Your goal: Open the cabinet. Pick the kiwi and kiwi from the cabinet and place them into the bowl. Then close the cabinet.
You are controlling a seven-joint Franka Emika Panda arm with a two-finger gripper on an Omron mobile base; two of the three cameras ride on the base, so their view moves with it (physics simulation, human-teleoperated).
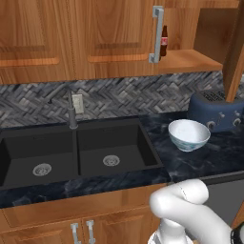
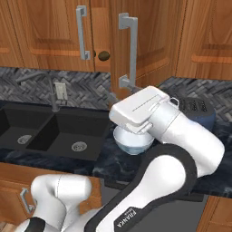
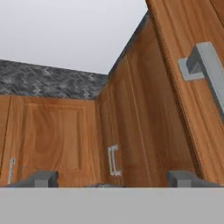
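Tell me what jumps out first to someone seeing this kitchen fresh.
The reddish-brown cabinet above the counter stands with its right door swung open, baring a shelf with a small cola bottle in the left base view and a kiwi peeping through the gap in the right base view. Below, the pale bowl sits on the dark marble counter between the black double sink and a blue toaster.
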